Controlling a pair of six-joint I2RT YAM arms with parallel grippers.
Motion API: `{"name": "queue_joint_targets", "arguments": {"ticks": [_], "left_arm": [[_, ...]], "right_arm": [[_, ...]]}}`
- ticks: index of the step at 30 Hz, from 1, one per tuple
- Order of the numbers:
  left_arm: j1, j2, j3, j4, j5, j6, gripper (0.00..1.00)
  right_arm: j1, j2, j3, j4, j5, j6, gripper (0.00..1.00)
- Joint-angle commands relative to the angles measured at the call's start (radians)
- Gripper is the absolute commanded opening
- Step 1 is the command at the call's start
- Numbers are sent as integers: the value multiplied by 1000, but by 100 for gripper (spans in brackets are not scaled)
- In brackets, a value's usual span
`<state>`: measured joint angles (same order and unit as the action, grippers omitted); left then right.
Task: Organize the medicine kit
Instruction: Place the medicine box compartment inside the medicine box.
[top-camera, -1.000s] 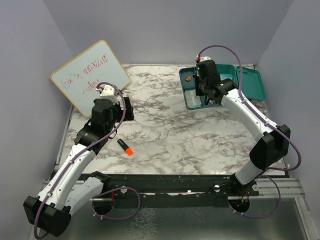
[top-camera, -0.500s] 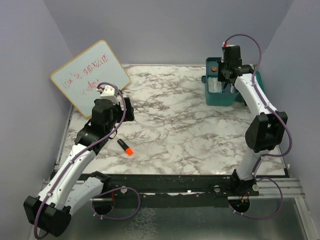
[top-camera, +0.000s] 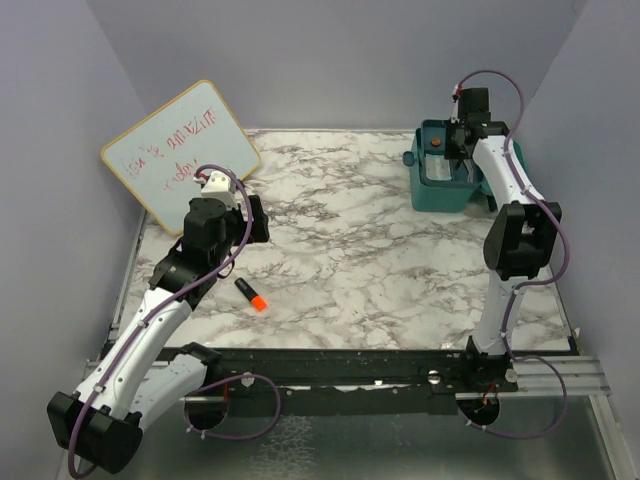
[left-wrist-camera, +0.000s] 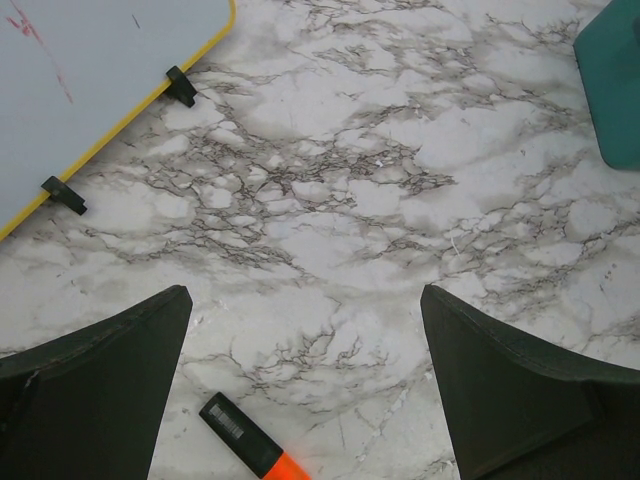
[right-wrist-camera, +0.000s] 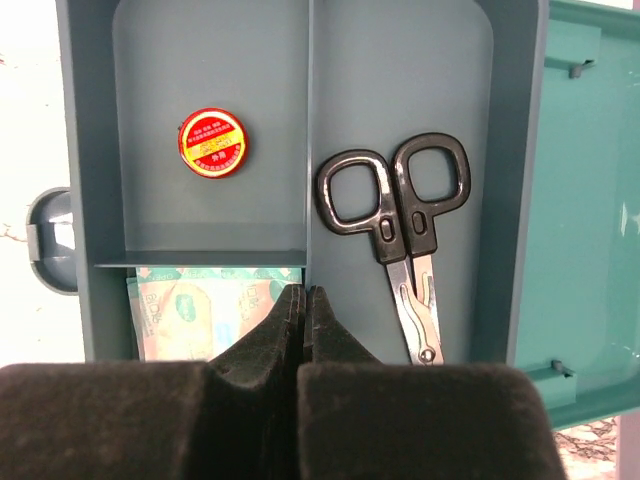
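Even, soft overhead light, faint shadows, no glare; wrist views sharp, near fingers (left-wrist-camera: 95, 380) dark and slightly blurred.

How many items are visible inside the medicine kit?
3 in the medicine kit: a red tin in the left compartment, scissors in the right one, a printed packet below the tin. The right gripper may hide more.

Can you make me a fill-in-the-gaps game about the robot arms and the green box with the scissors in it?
1. Inside the teal-green plastic medicine kit box, the small round tin is ___.
2. The metal scissors next to it have ___ handles.
3. The black marker pen lying on the white marble table has an ___ cap.
4. The right gripper above the box is ___, with its two fingers pressed together.

Missing words: red, black, orange, shut.
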<state>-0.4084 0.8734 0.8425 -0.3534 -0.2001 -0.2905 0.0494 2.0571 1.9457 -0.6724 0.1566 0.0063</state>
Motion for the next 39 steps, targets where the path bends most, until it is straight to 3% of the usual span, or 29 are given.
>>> {"name": "queue_joint_targets", "arguments": {"ticks": [1,7,12,23,39], "left_arm": [[-6,1,-8,8,16,-1,99],[-6,7,-6,8,16,-1,99],[-6,9,-6,8,13,0,99],[-6,12,-6,8,12,1,99],[-6,21,-5,13,19,-1,99]], "right_arm": [[-14,30,24,-9,-42,-25,1],[-14,55,4,-1,-62,-22,1],[-14,37,-87,99,-109,-9,0],[-14,67,-147,104,-241,40,1],[14,-42,-345,141,-404,73,1]]}}
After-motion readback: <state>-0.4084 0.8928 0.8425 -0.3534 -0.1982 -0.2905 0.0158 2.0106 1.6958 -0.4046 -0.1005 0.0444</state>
